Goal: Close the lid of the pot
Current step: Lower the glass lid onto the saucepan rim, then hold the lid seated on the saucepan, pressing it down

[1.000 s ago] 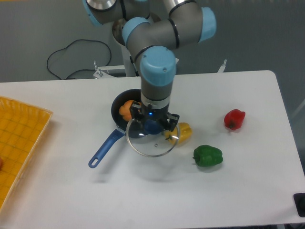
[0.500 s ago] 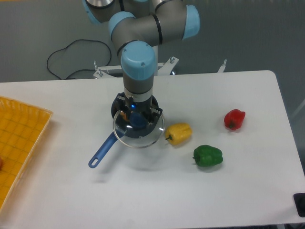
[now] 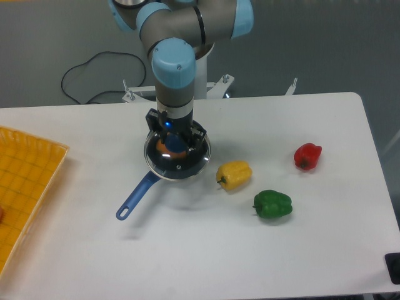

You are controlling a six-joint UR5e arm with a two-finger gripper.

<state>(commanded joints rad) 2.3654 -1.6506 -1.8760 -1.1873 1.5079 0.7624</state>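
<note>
The dark blue pot (image 3: 156, 167) stands on the white table with its bright-blue handle (image 3: 136, 196) pointing toward the front left. An orange vegetable shows inside it through the glass. The round transparent lid (image 3: 187, 164) hangs directly over the pot, almost matching its rim; whether it touches the rim I cannot tell. My gripper (image 3: 175, 144) reaches straight down from above and is shut on the lid's blue knob (image 3: 175, 144).
A yellow pepper (image 3: 234, 174) lies just right of the pot, a green pepper (image 3: 272, 204) further front right, a red pepper (image 3: 307, 155) at the right. A yellow tray (image 3: 25, 187) fills the left edge. A black cable (image 3: 94, 75) runs behind the table.
The arm carried the lid left and back, from beside the yellow pepper to directly above the pot. The lid now covers the pot's opening.
</note>
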